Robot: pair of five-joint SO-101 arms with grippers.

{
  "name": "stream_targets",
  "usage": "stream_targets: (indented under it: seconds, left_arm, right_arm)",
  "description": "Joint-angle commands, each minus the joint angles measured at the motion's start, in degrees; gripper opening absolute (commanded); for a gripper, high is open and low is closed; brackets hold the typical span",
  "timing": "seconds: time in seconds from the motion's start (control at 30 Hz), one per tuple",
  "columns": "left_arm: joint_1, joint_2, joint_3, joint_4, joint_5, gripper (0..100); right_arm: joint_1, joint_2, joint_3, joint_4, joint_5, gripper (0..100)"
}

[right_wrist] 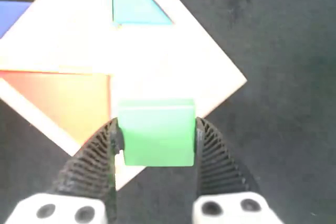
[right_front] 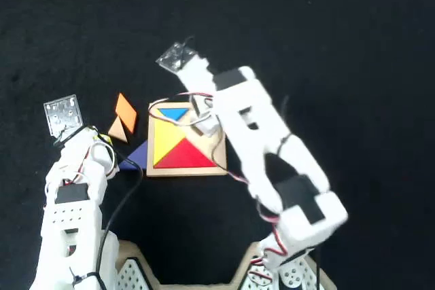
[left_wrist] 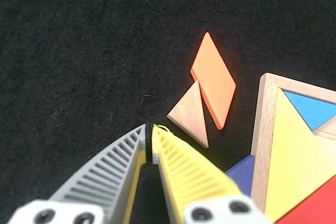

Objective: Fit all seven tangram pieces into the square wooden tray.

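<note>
Right claw (right_wrist: 156, 128) clamped on green square (right_wrist: 156, 135), over wooden tray (right_front: 187, 170). Tray holds yellow triangle (left_wrist: 294, 156), red triangle (right_front: 185, 155) and light-blue triangle (right_front: 175, 114). Left claw (left_wrist: 148, 128) closed, empty, low over black surface (right_front: 340, 66), near wood triangle (left_wrist: 190, 115) touching orange parallelogram (left_wrist: 213, 78) beside tray. Dark blue piece (left_wrist: 241, 174) against tray rim.

Square wooden tray (right_front: 187, 171) holds yellow triangle (right_front: 165, 144), red triangle (right_front: 185, 156), light-blue triangle (right_front: 174, 113); orange parallelogram (right_front: 126, 113), pale wooden triangle (right_front: 117, 131), dark-blue piece (right_front: 138, 152) lie beside; right hand (right_wrist: 155, 127) grips green square (right_wrist: 155, 140)
</note>
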Motion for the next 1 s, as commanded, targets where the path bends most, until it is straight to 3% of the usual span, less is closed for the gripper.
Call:
stream_targets:
  seconds: [0.0, 0.5, 0.7, 0.97]
  left_arm:
    - [0.75, -0.97, -0.75, -1.32, -0.35, 3]
    - [0.84, -0.97, -0.75, -1.32, -0.35, 3]
    - [0.84, -0.97, -0.75, -1.32, -0.35, 3]
    - [1.45, -0.97, -0.75, -1.32, -0.44, 3]
  right_arm:
    - [-1.14, 6.11, -7.87, -1.05, -2.11, 5.7]
    - [-6.59, 18.86, -22.11, 2.90, -5.45, 6.3]
    - [-6.86, 18.86, -22.29, 5.27, -5.19, 18.5]
    - [-9.67, 18.68, -21.76, 6.59, -2.81, 18.8]
